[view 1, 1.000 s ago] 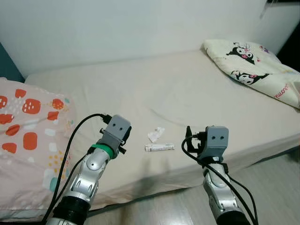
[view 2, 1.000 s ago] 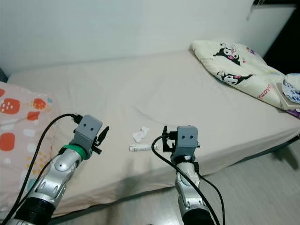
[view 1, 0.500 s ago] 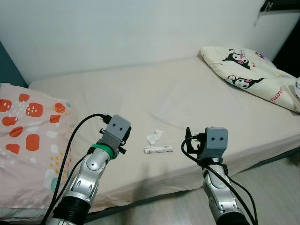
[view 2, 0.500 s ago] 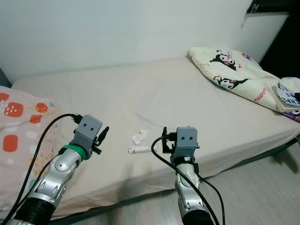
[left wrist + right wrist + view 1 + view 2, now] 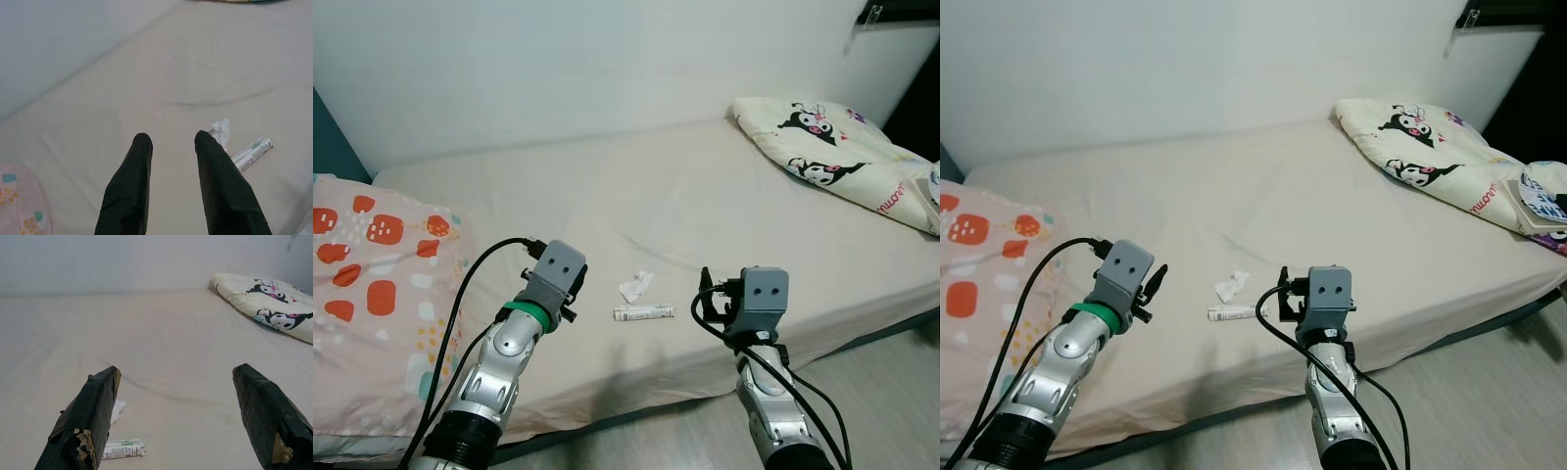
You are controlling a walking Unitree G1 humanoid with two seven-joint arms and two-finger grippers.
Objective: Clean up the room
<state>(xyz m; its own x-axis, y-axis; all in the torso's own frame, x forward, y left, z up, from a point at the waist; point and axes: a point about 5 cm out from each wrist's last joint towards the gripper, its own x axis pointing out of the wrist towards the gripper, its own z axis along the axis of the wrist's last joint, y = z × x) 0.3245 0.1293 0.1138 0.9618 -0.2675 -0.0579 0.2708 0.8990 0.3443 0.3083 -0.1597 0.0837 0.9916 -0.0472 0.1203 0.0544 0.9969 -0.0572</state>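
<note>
Little changed over the last half second: view steadied facing the cream-sheeted bed (image 5: 705,196), arms holding as before. At left of frame, pink strawberry-print blanket (image 5: 372,284); left end effector (image 5: 171,139) hovering empty, fingers slightly parted. At centre, crumpled white tissue scrap (image 5: 635,285) and small white printed tube (image 5: 644,311) lying just beside each other near the bed's front edge, untouched. Right end effector (image 5: 176,377) spread wide, empty, aimed that way. Upper right, cartoon-print cream pillow (image 5: 832,147). Pickup apparently next.
</note>
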